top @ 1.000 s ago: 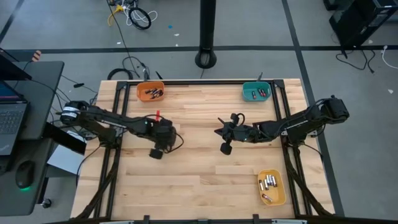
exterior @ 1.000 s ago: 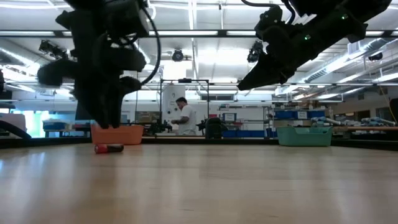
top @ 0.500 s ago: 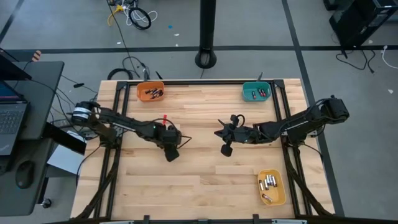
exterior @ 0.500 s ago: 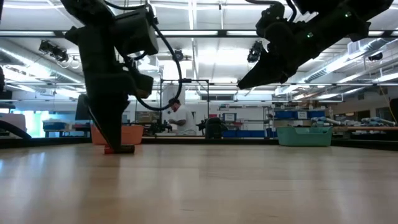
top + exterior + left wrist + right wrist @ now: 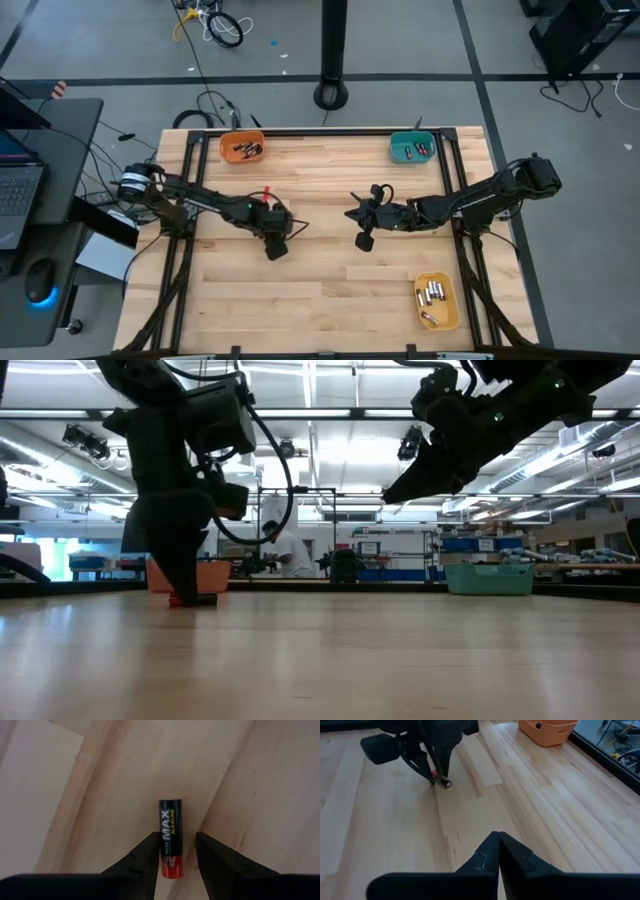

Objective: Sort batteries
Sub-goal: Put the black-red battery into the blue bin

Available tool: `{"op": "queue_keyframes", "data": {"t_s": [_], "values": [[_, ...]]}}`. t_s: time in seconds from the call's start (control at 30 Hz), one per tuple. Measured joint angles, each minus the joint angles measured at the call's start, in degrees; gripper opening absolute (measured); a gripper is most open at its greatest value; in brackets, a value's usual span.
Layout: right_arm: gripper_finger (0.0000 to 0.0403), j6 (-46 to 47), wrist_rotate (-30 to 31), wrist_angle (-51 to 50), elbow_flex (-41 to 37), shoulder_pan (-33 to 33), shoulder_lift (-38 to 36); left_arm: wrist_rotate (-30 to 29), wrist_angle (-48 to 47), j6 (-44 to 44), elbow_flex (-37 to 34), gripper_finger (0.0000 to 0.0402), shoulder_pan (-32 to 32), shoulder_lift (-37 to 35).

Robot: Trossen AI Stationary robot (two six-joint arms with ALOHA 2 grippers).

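One battery (image 5: 169, 837), black with a red end and "MAX ALKALINE" printed on it, lies flat on the wooden table left of centre (image 5: 265, 196). My left gripper (image 5: 178, 851) is open and down at the table, pointing down, one finger on each long side of the battery near its red end (image 5: 205, 600). My right gripper (image 5: 498, 845) is shut on nothing and hangs above the table right of centre (image 5: 352, 212). More batteries lie in the three bins. My left gripper comes from above with its fingers across the battery's width. One finger (image 5: 150, 851) lies against the battery's long side near the red end (image 5: 167, 862); the other finger (image 5: 210, 851) stands a small gap away. The battery rests flat on the table.
An orange bin (image 5: 242, 148) stands at the far left edge and a teal bin (image 5: 412, 148) at the far right, both with batteries in them. A yellow bin (image 5: 437, 302) with silvery batteries sits near the right front corner. Bare wood lies between the arms.
My left gripper has moved toward the table's right and come down over the battery. The battery has slid a little toward the table's right along with it. The right arm has kept still.
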Motion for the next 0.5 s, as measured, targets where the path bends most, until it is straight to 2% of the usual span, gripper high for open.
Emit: {"op": "queue_keyframes", "data": {"t_s": [0.27, 0.5], "values": [[0.0021, -0.1, 0.0, 0.0, 0.0, 0.0, 0.0, -0.4, 1.3, 0.7, -2.4, 0.0113, 0.0, -0.3], [0.0016, -0.1, 0.0, 0.2, 0.0, 0.0, 0.0, -0.7, 1.0, 6.1, -2.5, 0.0049, -0.7, -0.4]]}}
